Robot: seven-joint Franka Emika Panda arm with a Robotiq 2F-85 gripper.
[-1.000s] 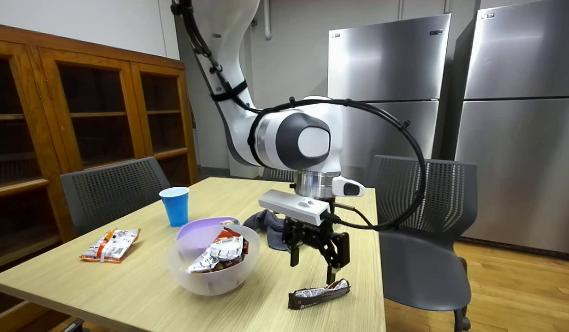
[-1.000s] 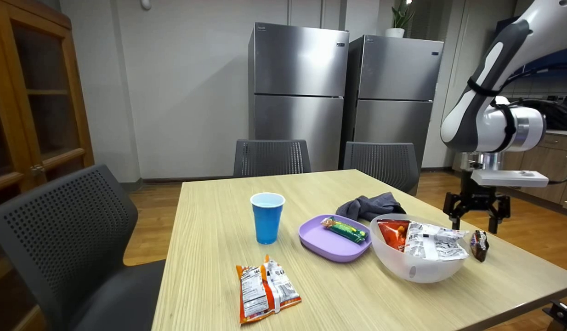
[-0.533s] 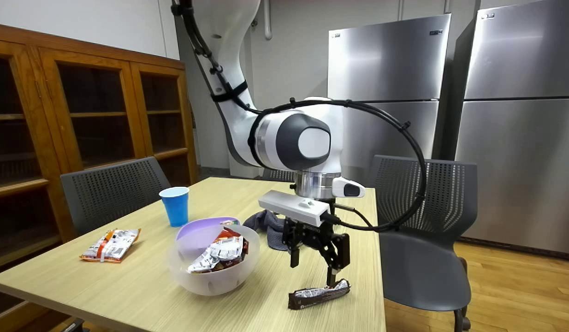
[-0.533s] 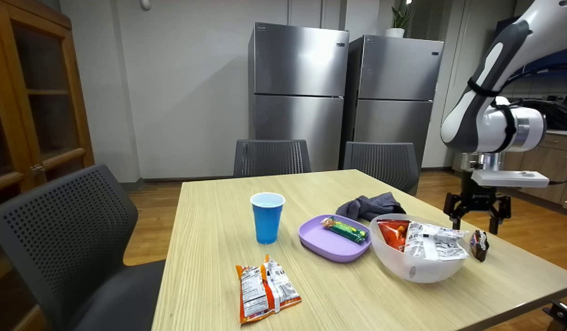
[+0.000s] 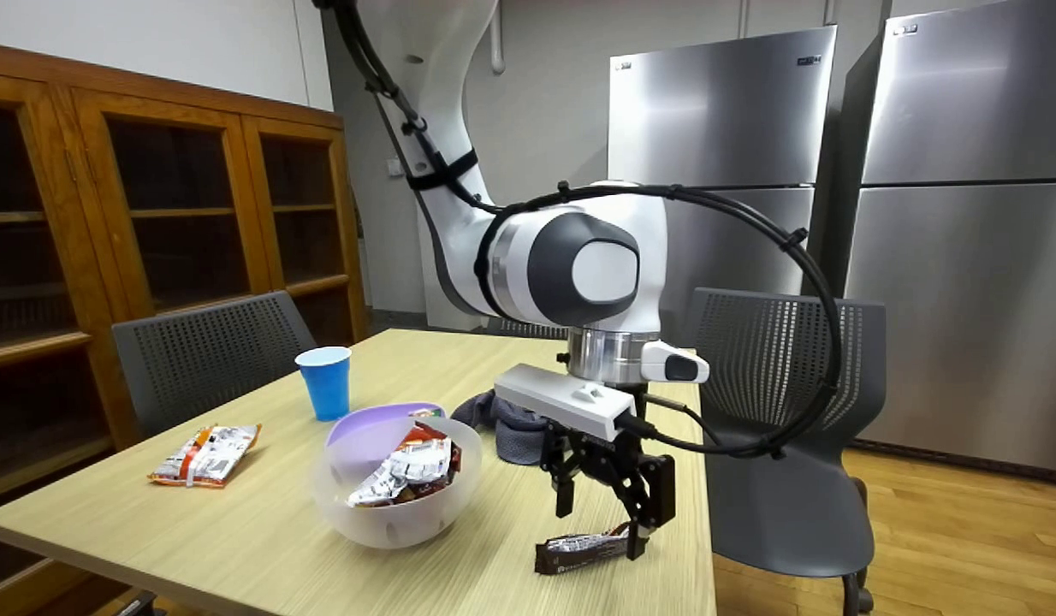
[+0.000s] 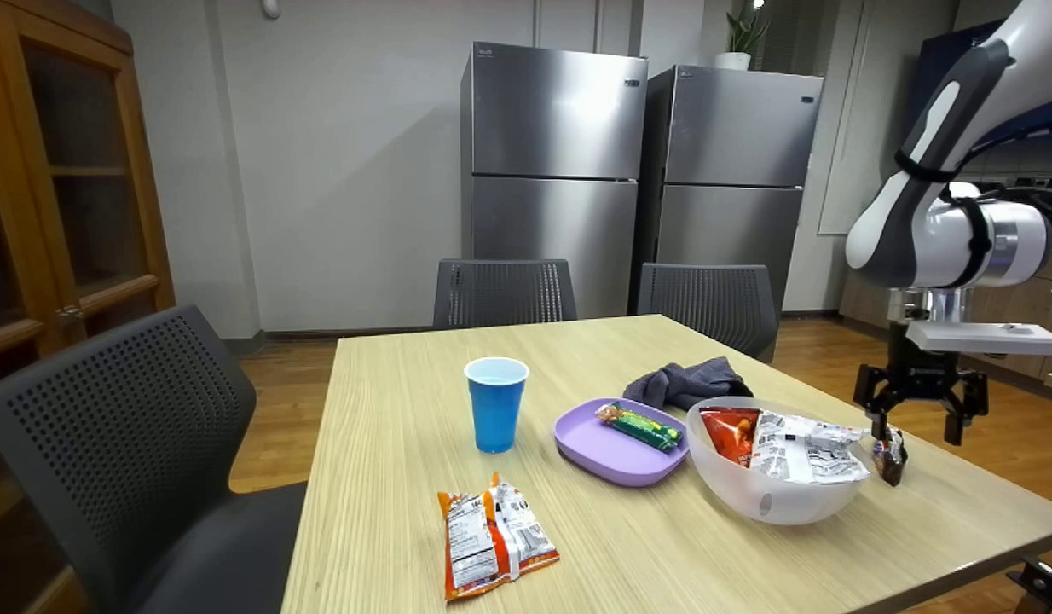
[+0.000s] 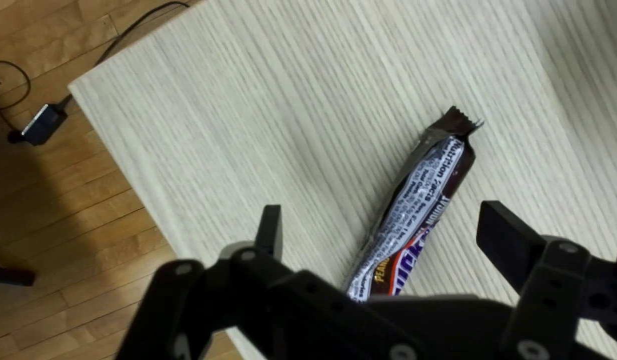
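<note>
Friend: How are you placed?

Me: My claw (image 6: pixel 916 432) is spread wide, low over the right part of the table (image 6: pixel 407 409), and I hold nothing

Friend: What lies nearest you?

Me: A brown-wrapped snack bar (image 7: pixel 413 210), on the table. In the wrist view it shows between my fingers (image 7: pixel 508 240), with table on each side (I can read "Nutrition Facts" on it). In an exterior view one finger hangs in front of its right end; whether I touch it, I cannot tell

Friend: And around it?

Me: In both exterior views a translucent bowl (image 6: pixel 765 501) stands to its left, a red bag (image 6: pixel 729 433) and a silver bag (image 6: pixel 799 448) inside. A crumpled dark gray cloth (image 6: pixel 684 384) lies beyond the bowl. In an exterior view I see a purple plate (image 6: pixel 596 445) with a green-wrapped bar (image 6: pixel 644 429) left of the bowl, an upright blue cup (image 6: pixel 496 414) farther left, and an orange-and-silver packet (image 6: pixel 496 541) at the near left
</note>
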